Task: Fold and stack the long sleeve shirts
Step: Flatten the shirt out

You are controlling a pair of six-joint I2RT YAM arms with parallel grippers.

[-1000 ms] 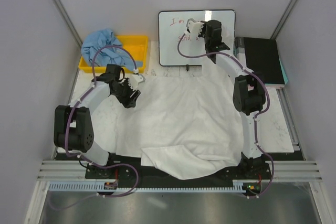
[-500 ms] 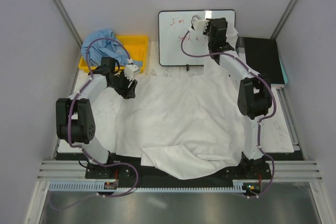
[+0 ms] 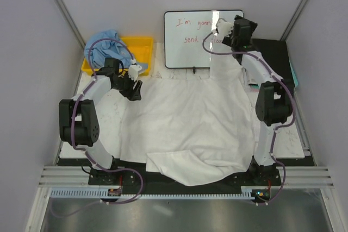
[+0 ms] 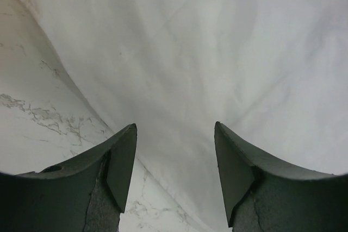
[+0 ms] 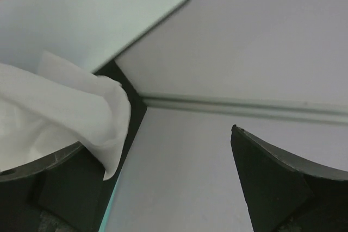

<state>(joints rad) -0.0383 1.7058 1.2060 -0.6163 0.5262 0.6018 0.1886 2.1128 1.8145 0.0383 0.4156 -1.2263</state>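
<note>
The large white long sleeve shirt (image 3: 190,123) lies spread over the table, its near hem bunched at the front edge. One sleeve (image 3: 220,63) runs up toward the back right. My right gripper (image 3: 239,25) hangs open by the whiteboard's corner; in the right wrist view its jaws (image 5: 163,139) stand wide, with the sleeve end (image 5: 70,107) draped against the left finger, unclamped. My left gripper (image 3: 135,92) is open over the shirt's back-left edge (image 4: 217,52), nothing between its jaws (image 4: 174,124). The light blue shirt (image 3: 106,44) sits crumpled on the yellow bin.
A yellow bin (image 3: 142,47) stands at the back left. A whiteboard (image 3: 187,42) with red writing leans at the back centre. A black flat object (image 3: 272,61) lies at the back right. Bare marble tabletop (image 4: 32,96) shows left of the shirt.
My right gripper swung right along the whiteboard and opened, letting go of the white sleeve. My left gripper drew a little back toward the bin.
</note>
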